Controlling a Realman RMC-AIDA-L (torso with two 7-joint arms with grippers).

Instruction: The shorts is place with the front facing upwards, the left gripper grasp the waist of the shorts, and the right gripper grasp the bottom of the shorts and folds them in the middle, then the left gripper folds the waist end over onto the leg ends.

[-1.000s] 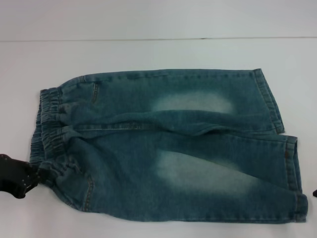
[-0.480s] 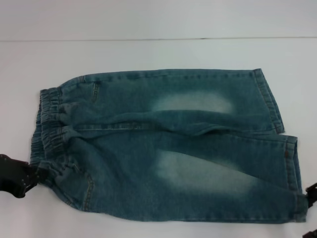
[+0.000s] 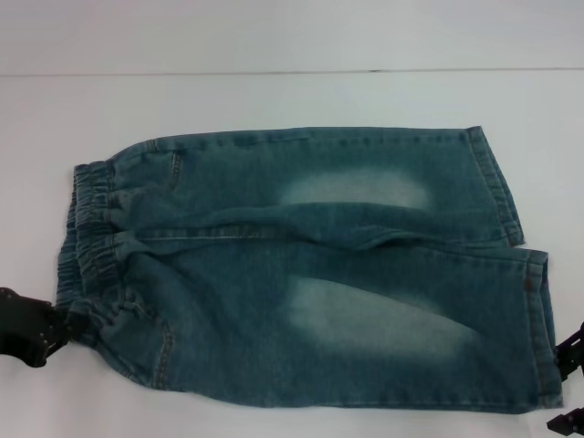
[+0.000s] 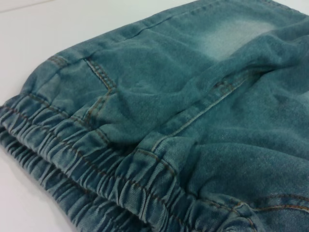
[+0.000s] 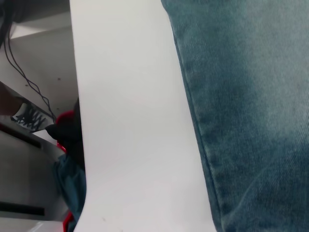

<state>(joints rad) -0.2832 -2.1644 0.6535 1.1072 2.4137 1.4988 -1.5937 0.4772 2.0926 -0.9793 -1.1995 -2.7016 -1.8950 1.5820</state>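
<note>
The blue denim shorts (image 3: 301, 274) lie flat and face up on the white table, with the elastic waist (image 3: 87, 242) at the left and the leg ends (image 3: 534, 301) at the right. My left gripper (image 3: 62, 324) is at the waist's near corner, where the fabric puckers into it, so it looks shut on the waist. The left wrist view shows the gathered waistband (image 4: 96, 179) close up. My right gripper (image 3: 568, 388) is at the right edge, open, its two dark fingers (image 3: 571, 347) straddling the near leg's hem corner. The right wrist view shows the shorts' near edge (image 5: 241, 121).
The white table (image 3: 274, 100) extends beyond the shorts on every side, with its far edge running across the back. In the right wrist view the table's near edge (image 5: 77, 125) shows, with cables and clutter below it.
The right gripper has come into view at the right edge and moved up beside the near leg's hem corner. The left gripper has barely shifted at the waist corner.
</note>
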